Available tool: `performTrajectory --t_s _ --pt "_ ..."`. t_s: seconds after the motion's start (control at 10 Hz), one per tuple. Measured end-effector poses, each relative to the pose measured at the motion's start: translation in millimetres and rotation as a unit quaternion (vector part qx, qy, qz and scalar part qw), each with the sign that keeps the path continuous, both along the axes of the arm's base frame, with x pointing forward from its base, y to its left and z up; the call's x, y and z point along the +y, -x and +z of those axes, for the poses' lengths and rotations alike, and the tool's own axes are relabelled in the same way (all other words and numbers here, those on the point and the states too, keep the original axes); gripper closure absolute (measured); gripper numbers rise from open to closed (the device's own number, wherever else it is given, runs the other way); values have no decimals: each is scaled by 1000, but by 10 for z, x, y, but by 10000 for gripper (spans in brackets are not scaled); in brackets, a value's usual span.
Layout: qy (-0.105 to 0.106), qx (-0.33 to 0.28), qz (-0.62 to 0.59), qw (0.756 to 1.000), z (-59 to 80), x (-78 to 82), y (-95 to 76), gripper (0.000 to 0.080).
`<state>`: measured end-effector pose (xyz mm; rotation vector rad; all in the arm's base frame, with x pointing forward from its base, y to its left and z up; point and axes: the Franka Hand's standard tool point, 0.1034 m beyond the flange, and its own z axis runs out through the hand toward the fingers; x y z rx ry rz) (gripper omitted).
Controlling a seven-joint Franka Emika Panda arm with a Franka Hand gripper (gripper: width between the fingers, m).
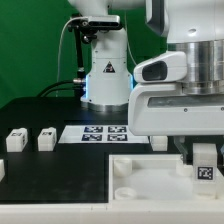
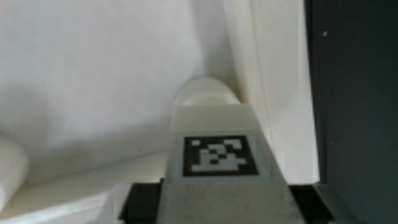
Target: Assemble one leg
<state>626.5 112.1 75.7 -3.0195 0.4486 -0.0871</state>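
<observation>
Inside the gripper [image 1: 205, 158], the leg [image 1: 206, 173] is being clamped, above the tray [image 1: 140, 176].

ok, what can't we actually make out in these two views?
- Exterior view: whether the leg in the gripper touches the tray; white on white, too small.
- Wrist view: what lies under the leg, hidden by the leg itself; blurred.
- One loose leg: cut off by the exterior view's left edge.
</observation>
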Motion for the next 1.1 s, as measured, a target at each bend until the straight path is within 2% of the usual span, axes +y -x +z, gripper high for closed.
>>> performTrajectory --t_s 0.1,0.2,0.3,0.4,0.5,0.7,0.8,0.9,1.1 --pt "-2 2 -28 1000 0 -1 0 509" --pt "-9 12 -133 991 -6 6 5 509" --pt "-11 23 -245 969 -11 26 16 509" --pt "-9 34 -358 933 -19 45 14 509" --pt "-16 40 -408 912 -15 41 2 509" --pt "-36 51 -588 807 -24 72 -1 508" --pt "-33 52 -594 802 -27 82 9 508" --pt "-32 51 -579 813 -28 80 9 508" --pt "-23 41 -457 888 -28 48 1 266"
